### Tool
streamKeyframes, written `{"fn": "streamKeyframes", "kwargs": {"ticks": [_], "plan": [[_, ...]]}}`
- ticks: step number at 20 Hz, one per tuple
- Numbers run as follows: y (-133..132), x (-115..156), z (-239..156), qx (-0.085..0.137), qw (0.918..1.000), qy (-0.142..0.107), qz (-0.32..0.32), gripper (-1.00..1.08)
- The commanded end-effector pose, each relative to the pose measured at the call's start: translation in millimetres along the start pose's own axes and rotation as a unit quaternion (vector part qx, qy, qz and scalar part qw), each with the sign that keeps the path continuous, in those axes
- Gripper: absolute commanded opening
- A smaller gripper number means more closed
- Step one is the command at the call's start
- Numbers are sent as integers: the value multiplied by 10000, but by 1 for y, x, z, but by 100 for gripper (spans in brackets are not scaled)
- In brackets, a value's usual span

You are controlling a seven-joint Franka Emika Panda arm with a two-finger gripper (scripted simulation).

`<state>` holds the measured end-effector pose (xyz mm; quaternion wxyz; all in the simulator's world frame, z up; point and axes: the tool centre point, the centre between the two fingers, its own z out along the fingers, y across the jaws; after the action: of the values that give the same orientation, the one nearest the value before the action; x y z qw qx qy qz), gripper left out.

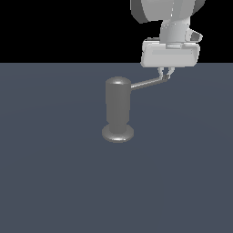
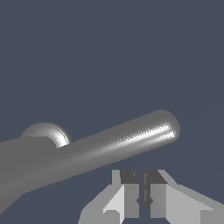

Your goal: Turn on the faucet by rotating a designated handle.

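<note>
Upright, dull metallic cylindrical faucet, thin rounded-tip handle, gripper nearly closed

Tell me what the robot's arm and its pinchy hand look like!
The arm is smooth, rounded and light grey-white, with darker grey shading at its joint. Below it sits a pale, boxy hand block with rounded corners. The gripper has two thin, short fingers, light grey outside with dark grey inner pads. No cables or markings show.
</note>
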<state>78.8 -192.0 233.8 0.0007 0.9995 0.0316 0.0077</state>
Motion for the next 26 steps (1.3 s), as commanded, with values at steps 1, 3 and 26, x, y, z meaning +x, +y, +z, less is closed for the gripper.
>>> {"fn": "streamKeyframes", "kwargs": {"ticks": [1,3,26], "plan": [[-6,9,8,13,10000,-28,-31,-100],[-6,14,9,13,10000,-32,-25,-100],[-9,67,14,10,10000,-70,29,-100]]}}
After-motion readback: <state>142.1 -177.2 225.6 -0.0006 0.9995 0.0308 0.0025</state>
